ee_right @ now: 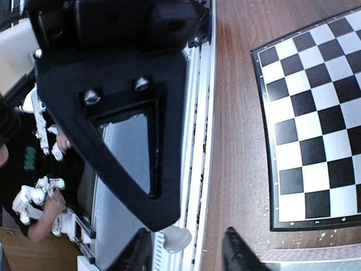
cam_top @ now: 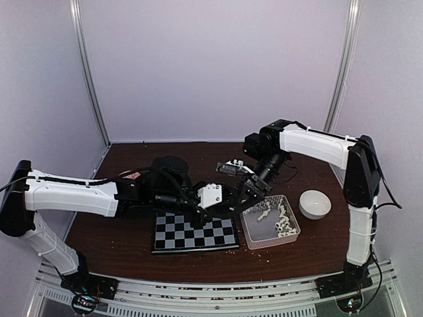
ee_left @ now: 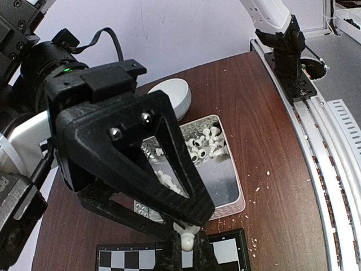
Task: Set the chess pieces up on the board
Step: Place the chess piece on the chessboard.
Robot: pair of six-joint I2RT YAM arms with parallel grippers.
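A small white chess piece (ee_left: 188,241) hangs above the table, just off the far right corner of the board (cam_top: 195,231). My left gripper (ee_left: 188,257) is shut on this piece. In the right wrist view the same piece (ee_right: 177,238) sits between the fingertips of my right gripper (ee_right: 186,254), which is open and stands clear of it on both sides. The two grippers meet tip to tip, the left (cam_top: 229,203) beside the right (cam_top: 243,197). Many more chess pieces (cam_top: 284,221) lie in the clear tray (cam_top: 271,242). All visible board squares are bare.
A white bowl (cam_top: 314,203) stands right of the tray. Pale crumbs (ee_left: 265,175) are scattered on the brown table beside the tray and the board's corner. The small black and white object (cam_top: 231,167) at the back, behind the grippers, is the camera on my right wrist.
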